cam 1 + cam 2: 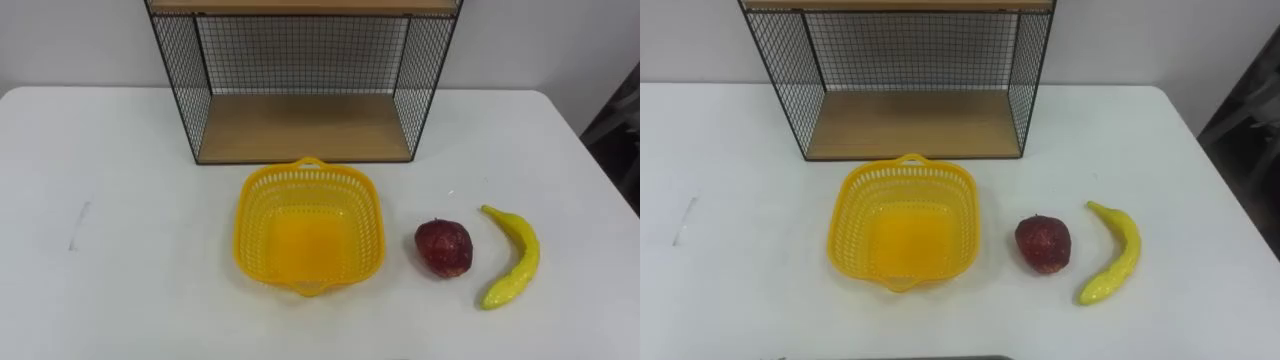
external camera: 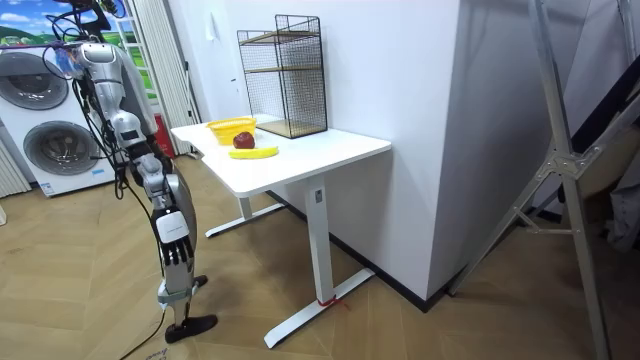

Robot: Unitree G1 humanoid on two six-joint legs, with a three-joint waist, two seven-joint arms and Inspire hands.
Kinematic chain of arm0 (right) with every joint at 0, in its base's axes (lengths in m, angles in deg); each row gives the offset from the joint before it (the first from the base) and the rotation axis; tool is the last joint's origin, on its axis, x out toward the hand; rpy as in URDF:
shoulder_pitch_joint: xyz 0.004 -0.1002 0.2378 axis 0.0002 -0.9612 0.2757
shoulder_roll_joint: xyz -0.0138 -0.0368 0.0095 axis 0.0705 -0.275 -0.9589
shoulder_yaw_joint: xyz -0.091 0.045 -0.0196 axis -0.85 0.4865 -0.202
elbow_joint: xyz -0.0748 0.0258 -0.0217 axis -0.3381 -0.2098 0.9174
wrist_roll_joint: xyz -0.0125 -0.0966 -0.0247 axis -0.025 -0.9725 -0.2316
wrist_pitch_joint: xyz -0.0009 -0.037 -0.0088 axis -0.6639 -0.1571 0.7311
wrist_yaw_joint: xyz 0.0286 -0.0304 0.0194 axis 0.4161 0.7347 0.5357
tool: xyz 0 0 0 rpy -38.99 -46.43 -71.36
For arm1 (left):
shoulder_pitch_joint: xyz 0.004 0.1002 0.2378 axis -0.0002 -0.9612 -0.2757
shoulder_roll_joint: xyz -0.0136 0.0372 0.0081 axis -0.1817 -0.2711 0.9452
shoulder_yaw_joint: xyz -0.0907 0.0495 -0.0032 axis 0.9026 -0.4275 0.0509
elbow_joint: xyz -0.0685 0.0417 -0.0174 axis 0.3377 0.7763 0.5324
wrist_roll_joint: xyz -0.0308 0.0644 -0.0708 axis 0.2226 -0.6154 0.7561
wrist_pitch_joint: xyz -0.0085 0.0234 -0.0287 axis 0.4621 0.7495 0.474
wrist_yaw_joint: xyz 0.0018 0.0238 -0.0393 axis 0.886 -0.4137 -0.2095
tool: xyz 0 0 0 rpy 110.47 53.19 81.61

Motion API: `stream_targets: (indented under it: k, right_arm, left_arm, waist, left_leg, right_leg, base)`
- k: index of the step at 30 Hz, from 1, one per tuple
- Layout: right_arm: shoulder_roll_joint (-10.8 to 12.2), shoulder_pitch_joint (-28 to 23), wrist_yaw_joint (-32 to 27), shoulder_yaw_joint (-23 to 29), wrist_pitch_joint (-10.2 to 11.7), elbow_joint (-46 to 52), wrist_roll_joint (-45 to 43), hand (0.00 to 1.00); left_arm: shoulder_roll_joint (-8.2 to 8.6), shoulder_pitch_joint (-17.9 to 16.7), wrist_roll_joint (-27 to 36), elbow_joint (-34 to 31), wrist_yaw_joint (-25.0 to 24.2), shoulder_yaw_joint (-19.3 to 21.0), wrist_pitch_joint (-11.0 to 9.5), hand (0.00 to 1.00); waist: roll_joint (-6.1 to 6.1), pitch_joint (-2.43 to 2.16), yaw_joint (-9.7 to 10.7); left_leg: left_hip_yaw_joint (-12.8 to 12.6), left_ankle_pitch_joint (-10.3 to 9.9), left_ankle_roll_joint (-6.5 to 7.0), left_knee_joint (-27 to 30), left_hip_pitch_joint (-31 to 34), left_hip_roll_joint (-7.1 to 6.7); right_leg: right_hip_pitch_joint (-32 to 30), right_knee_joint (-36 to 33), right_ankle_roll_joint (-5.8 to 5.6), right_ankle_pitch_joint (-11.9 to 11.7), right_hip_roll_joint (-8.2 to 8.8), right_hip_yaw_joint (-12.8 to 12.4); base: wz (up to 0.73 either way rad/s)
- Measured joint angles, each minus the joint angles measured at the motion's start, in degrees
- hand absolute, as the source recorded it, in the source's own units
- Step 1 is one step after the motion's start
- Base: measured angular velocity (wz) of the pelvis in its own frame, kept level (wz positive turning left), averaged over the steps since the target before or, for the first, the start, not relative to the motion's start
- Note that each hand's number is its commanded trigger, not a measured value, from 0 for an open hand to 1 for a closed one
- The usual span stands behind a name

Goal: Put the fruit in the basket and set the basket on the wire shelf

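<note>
An empty yellow plastic basket [image 1: 306, 240] sits on the white table [image 1: 120, 200], just in front of the black wire shelf [image 1: 300, 125] with its wooden boards. To the basket's right lies a dark red round fruit [image 1: 444, 247], and further right a yellow banana [image 1: 515, 258]. The two fruits lie close together without touching. In the room view I stand at the table's long front side, facing the shelf [image 2: 285, 75], with my right hand [image 2: 152, 172] hanging low at my side, away from the table.
The shelf's lower wooden board is bare and open to the front. A washing machine [image 2: 50, 130] stands behind me. The table's right edge [image 1: 600, 170] runs close to the banana.
</note>
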State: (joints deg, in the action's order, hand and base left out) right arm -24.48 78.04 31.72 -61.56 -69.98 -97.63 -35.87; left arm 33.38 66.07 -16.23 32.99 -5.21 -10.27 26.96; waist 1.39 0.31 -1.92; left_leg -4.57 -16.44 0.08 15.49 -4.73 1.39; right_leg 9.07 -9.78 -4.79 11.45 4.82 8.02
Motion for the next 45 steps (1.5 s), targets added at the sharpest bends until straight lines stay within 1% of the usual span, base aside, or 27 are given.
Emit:
stream_targets:
  k: [4, 8, 14, 19, 23, 25, 26, 27, 28, 29, 31, 32, 34, 35, 36, 37, 39, 40, 41, 42, 43, 45]
  right_arm:
    - [0.01, -0.04, 0.05, 0.0, 0.04, 0.17, -0.35, 0.0]
    - [-0.01, 0.07, 0.87, -0.04, -0.01, 0.24, -2.54, 0.0]
    - [-0.01, 0.49, 0.88, 0.13, -0.1, 0.11, -1.09, 0.0]
    - [0.03, 1.28, -2.16, 0.82, 0.12, 0.06, 4.03, 0.0]
    - [0.0, 0.95, -4.67, 1.3, 0.15, -0.14, 10.28, 0.0]
    - [-0.08, 0.23, -6.98, 2.24, 0.02, -0.14, 17.76, 0.0]
    - [-0.07, 0.0, -7.52, 2.93, 0.03, -0.14, 19.79, 0.0]
    - [-0.05, -0.25, -8.22, 4.58, 0.18, -0.14, 24.03, 0.0]
    - [0.06, -0.37, -8.48, 6.72, 0.79, -0.03, 29.04, 0.0]
    - [0.15, -0.44, -8.68, 7.9, 1.21, 0.0, 31.6, 0.0]
    - [0.21, -0.3, -9.84, 12.31, 2.3, 0.1, 41.42, 0.0]
    - [0.18, -0.18, -10.32, 13.19, 2.49, 0.18, 43.53, 0.0]
    - [0.14, 0.17, -12.66, 18.45, 3.25, 0.52, 52.88, 0.0]
    - [0.06, 0.27, -13.18, 20.15, 3.42, 0.76, 55.16, 0.0]
    - [-0.03, 0.7, -14.54, 23.27, 3.91, 1.74, 58.93, 0.0]
    - [-0.12, 0.64, -15.44, 24.49, 4.24, 2.43, 60.43, 0.0]
    - [-0.29, 0.34, -19.59, 28.18, 6.2, 6.14, 64.44, 0.0]
    - [-0.29, 0.13, -20.73, 29.2, 6.74, 7.47, 64.94, 0.0]
    - [-0.33, 0.09, -23.07, 31.67, 7.88, 9.59, 65.25, 0.0]
    - [-0.33, 0.2, -25.85, 33.93, 8.83, 12.2, 65.75, 0.0]
    - [-0.34, 0.17, -27.44, 34.68, 9.26, 13.78, 65.81, 0.0]
    - [-0.31, -0.08, -33.67, 36.38, 10.84, 21.31, 65.55, 0.0]
  left_arm:
    - [0.0, 0.17, -0.07, 0.0, -0.08, 0.0, -0.02, 0.0]
    - [-0.01, 0.43, -0.01, 0.0, -0.43, 0.07, -0.02, 0.0]
    - [0.06, 0.23, -0.01, 0.02, -0.23, 0.07, -0.02, 0.0]
    - [0.11, 0.44, 0.21, -0.03, 0.9, 0.19, -0.3, 0.0]
    - [0.14, 0.45, 0.32, 0.0, 1.9, 0.62, -0.39, 0.0]
    - [0.19, -0.03, 0.73, 0.03, 2.68, 1.13, -0.55, 0.0]
    - [0.22, -0.06, 1.09, 0.03, 2.8, 1.49, -0.66, 0.0]
    - [0.32, -0.17, 1.09, 0.02, 2.87, 2.56, -0.86, 0.0]
    - [0.32, -0.26, 1.09, 0.01, 2.87, 3.74, -1.17, 0.0]
    - [0.31, -0.26, 1.08, 0.0, 2.88, 4.28, -1.31, 0.0]
    - [0.28, -0.31, 1.13, -0.01, 3.19, 6.54, -1.77, 0.0]
    - [0.28, -0.29, 1.19, 0.0, 3.44, 6.91, -1.78, 0.0]
    - [0.28, -1.06, 1.14, -0.01, 4.07, 8.87, -2.31, 0.0]
    - [0.29, -1.34, 1.16, -0.01, 4.11, 9.69, -2.65, 0.0]
    - [0.26, -1.72, 1.2, -0.01, 4.33, 10.89, -3.02, 0.0]
    - [0.27, -1.8, 1.2, -0.02, 4.7, 11.41, -3.12, 0.0]
    - [0.08, -2.49, 2.24, -0.01, 6.06, 12.49, -3.9, 0.0]
    - [0.04, -2.65, 2.32, -0.01, 6.31, 12.53, -3.98, 0.0]
    - [0.0, -2.97, 2.42, -0.02, 6.48, 12.73, -4.19, 0.0]
    - [-0.15, -3.35, 3.02, -0.02, 6.62, 12.85, -4.71, 0.0]
    - [-0.22, -3.35, 3.69, -0.02, 6.86, 12.85, -5.08, 0.0]
    - [-0.43, -3.9, 6.07, -0.91, 8.14, 12.85, -5.79, 0.0]
  waist:
    - [0.0, 0.0, 0.03]
    - [0.06, 0.01, -0.2]
    - [0.03, 0.01, -0.25]
    - [-0.14, 0.02, -0.09]
    - [-0.19, 0.02, -0.07]
    - [-0.07, 0.0, -0.14]
    - [-0.03, 0.01, -0.14]
    - [0.04, 0.04, -0.04]
    - [0.13, 0.09, 0.08]
    - [0.14, 0.11, 0.1]
    - [0.06, 0.08, 0.45]
    - [0.03, 0.08, 0.54]
    - [0.03, 0.07, 1.36]
    - [0.02, 0.06, 1.6]
    - [-0.05, 0.05, 1.86]
    - [-0.1, 0.05, 2.03]
    - [-0.35, 0.02, 3.48]
    - [-0.48, 0.02, 3.83]
    - [-0.66, -0.01, 4.48]
    - [-0.69, -0.14, 4.9]
    - [-0.72, -0.18, 5.08]
    - [-0.54, -0.31, 6.35]
  left_leg:
    - [0.07, 0.0, 0.0, 0.01, 0.01, 0.0]
    - [0.03, 0.0, 0.0, -0.1, 0.01, -0.01]
    - [0.0, 0.0, 0.0, 0.0, -0.01, 0.0]
    - [-0.04, 0.0, 0.0, 0.11, 0.03, 0.02]
    - [-0.01, 0.0, 0.0, 0.09, 0.07, 0.06]
    - [-0.12, 0.01, -0.01, 0.11, -0.04, 0.05]
    - [-0.11, 0.01, -0.01, 0.14, -0.05, 0.04]
    - [-0.12, 0.01, -0.01, 0.16, -0.04, 0.04]
    - [-0.12, 0.01, 0.0, 0.14, -0.02, 0.05]
    - [-0.1, 0.01, 0.0, 0.14, -0.01, 0.05]
    - [-0.12, 0.0, 0.0, 0.14, 0.0, 0.04]
    - [-0.13, 0.0, 0.0, 0.15, 0.0, 0.04]
    - [-0.18, 0.0, -0.01, 0.16, -0.1, 0.04]
    - [-0.22, 0.0, 0.0, 0.18, -0.11, 0.04]
    - [-0.41, 0.0, 0.0, 0.2, -0.11, 0.04]
    - [-0.48, 0.0, 0.0, 0.18, -0.11, 0.04]
    - [-0.55, 0.0, 0.0, 0.11, -0.09, 0.04]
    - [-0.55, 0.0, 0.0, 0.11, -0.08, 0.05]
    - [-0.57, 0.0, 0.0, 0.11, -0.03, 0.04]
    - [-0.7, 0.07, 0.02, 0.0, 0.06, 0.05]
    - [-0.79, 0.15, 0.03, -0.14, 0.13, 0.04]
    - [-1.17, 0.67, 0.01, -0.98, 0.02, -0.04]
  right_leg:
    - [0.02, 0.01, 0.0, 0.0, 0.0, 0.13]
    - [-0.01, 0.0, 0.0, 0.0, -0.01, 0.04]
    - [-0.03, 0.0, 0.0, 0.0, -0.01, 0.12]
    - [-0.04, 0.0, 0.0, 0.0, -0.01, 0.0]
    - [-0.11, 0.0, 0.0, 0.0, -0.02, 0.0]
    - [-0.06, -0.03, 0.0, 0.0, -0.03, -0.04]
    - [-0.06, -0.03, 0.0, 0.0, -0.03, -0.02]
    - [-0.08, -0.02, 0.01, -0.01, -0.03, -0.01]
    - [-0.1, 0.02, 0.01, -0.01, -0.04, -0.06]
    - [-0.1, 0.03, 0.02, -0.01, -0.04, -0.03]
    - [-0.05, 0.03, 0.06, -0.03, -0.04, 0.02]
    - [-0.04, 0.03, 0.07, -0.04, -0.04, 0.02]
    - [0.1, 0.02, 0.08, -0.05, -0.04, -0.02]
    - [0.09, 0.01, 0.08, -0.05, -0.04, -0.03]
    - [-0.03, 0.02, 0.08, -0.05, -0.04, -0.06]
    - [-0.07, 0.03, 0.11, -0.07, -0.04, -0.06]
    - [-0.12, 0.09, 0.14, -0.08, -0.04, -0.05]
    - [-0.12, 0.1, 0.14, -0.08, -0.04, -0.05]
    - [-0.22, 0.03, 0.14, -0.08, -0.03, -0.11]
    - [-0.44, -0.05, 0.14, -0.08, -0.02, -0.15]
    - [-0.61, -0.08, 0.14, -0.08, 0.01, -0.17]
    - [-1.11, -0.25, 0.14, -0.08, 0.13, -0.23]
  base:
    - [0.0]
    - [0.0]
    - [0.0]
    - [0.0]
    - [0.0]
    - [0.0]
    - [0.0]
    - [0.0]
    - [0.0]
    - [0.0]
    - [0.0]
    - [0.0]
    - [0.0]
    - [-0.05]
    - [-0.05]
    - [-0.06]
    - [0.0]
    - [0.0]
    - [0.0]
    - [-0.04]
    - [-0.07]
    - [-0.11]
